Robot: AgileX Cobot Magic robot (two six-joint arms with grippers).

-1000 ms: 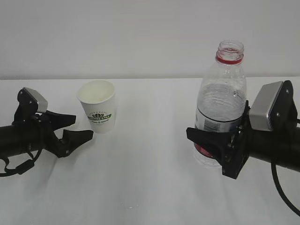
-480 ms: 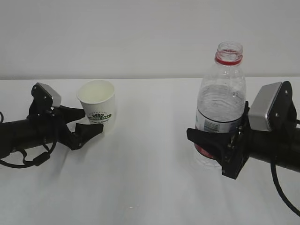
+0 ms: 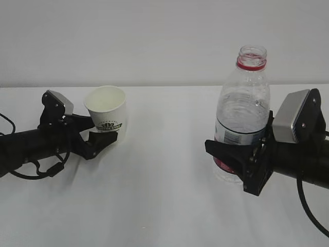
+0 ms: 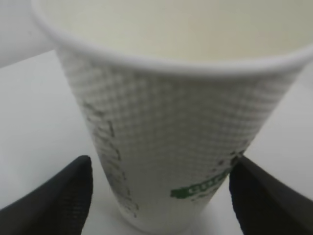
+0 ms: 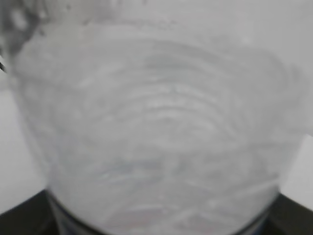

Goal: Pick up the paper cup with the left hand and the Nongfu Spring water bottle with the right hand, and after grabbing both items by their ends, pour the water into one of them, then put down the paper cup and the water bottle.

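Now, counted: one cup, one bottle, two pincers.
Cup (image 3: 107, 119): upright on the white surface (image 3: 164, 206), left of centre, mouth up, long axis vertical, green logo facing the camera.
Bottle (image 3: 241, 113): upright on the right, uncapped neck with red ring pointing up, long axis vertical.
Left pincer (image 3: 102, 130): released, spread wide, one black finger on either side of the cup's lower part, gaps showing in the wrist view.
Right pincer (image 3: 241, 160): clenched around the bottle's lower body, at the label.

One paper cup (image 3: 107, 119), one water bottle (image 3: 241, 110) (uncapped), and two robot arms.
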